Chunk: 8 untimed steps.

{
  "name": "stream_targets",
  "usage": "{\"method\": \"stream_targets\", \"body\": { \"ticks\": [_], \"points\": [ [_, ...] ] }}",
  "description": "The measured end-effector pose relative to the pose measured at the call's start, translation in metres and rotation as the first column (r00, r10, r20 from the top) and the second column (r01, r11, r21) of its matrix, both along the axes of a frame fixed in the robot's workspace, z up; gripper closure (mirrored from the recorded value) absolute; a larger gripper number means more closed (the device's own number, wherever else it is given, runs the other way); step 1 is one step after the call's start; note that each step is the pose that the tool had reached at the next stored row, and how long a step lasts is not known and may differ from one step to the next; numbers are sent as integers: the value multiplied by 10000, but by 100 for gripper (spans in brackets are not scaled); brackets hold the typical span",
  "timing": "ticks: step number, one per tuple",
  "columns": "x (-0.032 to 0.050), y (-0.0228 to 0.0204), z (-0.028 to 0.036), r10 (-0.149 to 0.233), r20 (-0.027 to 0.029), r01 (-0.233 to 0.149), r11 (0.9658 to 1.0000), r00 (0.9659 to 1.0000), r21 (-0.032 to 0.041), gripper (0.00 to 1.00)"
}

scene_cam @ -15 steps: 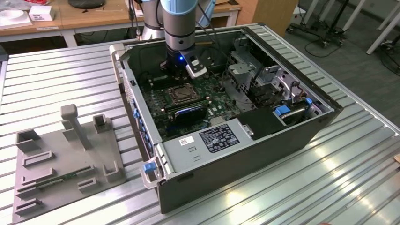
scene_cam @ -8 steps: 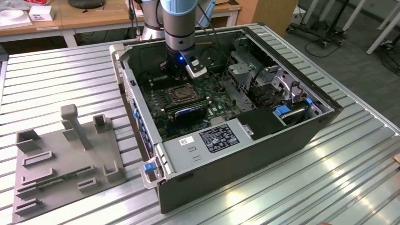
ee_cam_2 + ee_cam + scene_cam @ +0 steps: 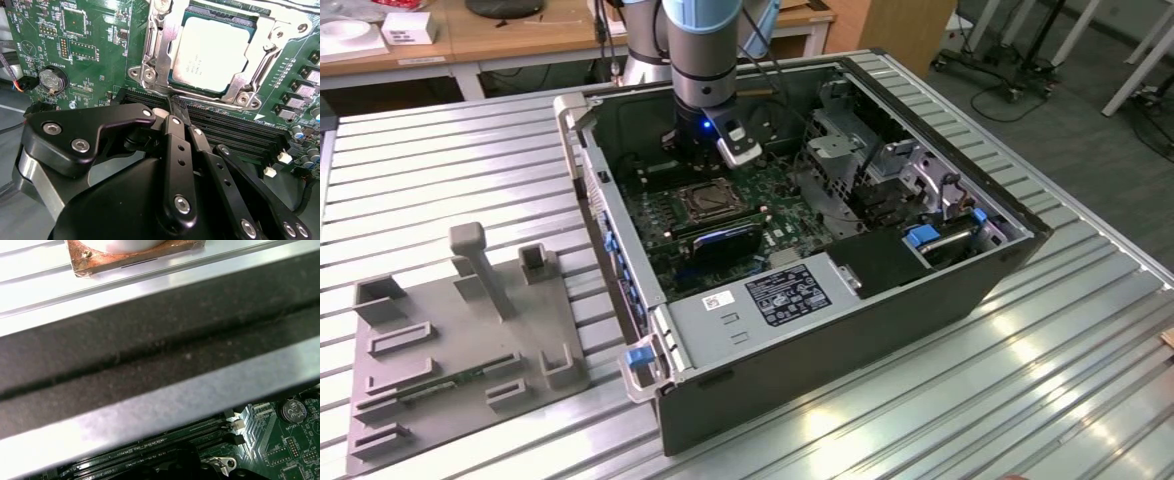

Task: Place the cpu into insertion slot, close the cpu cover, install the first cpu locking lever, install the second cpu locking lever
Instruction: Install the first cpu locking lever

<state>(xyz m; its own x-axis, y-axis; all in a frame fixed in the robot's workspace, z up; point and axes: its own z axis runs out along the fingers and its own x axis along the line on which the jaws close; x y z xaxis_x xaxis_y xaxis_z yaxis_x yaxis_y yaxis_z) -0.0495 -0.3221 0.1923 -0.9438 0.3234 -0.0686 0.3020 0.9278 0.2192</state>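
Closest up in the second wrist view: black gripper (image 3: 176, 107), fingers pressed together to a narrow point, nothing visible between them. Tips touching or just short of the silvery rim of the socket; cannot tell which.

Just beyond the tips: cpu (image 3: 210, 47), pale silvery-grey, lying flat in the socket. Faint grey print on its top, too small to make out. Framed on all sides by the cpu cover (image 3: 262, 62), lying down flat over the chip's edges, with screws at the corners.

Between gripper and socket: long black memory slots (image 3: 235, 132). Around it all: green motherboard (image 3: 95, 30), marked with tiny white lettering, not legible. Round coin-cell battery (image 3: 52, 80) well apart from the socket, also seen in the first wrist view, with the grey and dark case edge (image 3: 150, 355) across that picture.

In the exterior view, insertion slot (image 3: 703, 200) near the middle of the open computer case (image 3: 987, 270), at 6 o'clock from the arm's wrist. Black label (image 3: 787, 290) with white print on the grey box at 5 o'clock from the socket. Blue latch (image 3: 638, 357) at the case's 7 o'clock corner. Grey fixture tray (image 3: 454, 330) at 8 o'clock from the case, on the slatted metal table (image 3: 440, 170).
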Motion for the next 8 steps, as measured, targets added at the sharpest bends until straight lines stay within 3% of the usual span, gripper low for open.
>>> {"method": "stream_targets", "body": {
  "ticks": [8],
  "points": [
    [-1, -1, 0, 0, -1, 0, 10000, 10000, 45, 89]
  ]
}}
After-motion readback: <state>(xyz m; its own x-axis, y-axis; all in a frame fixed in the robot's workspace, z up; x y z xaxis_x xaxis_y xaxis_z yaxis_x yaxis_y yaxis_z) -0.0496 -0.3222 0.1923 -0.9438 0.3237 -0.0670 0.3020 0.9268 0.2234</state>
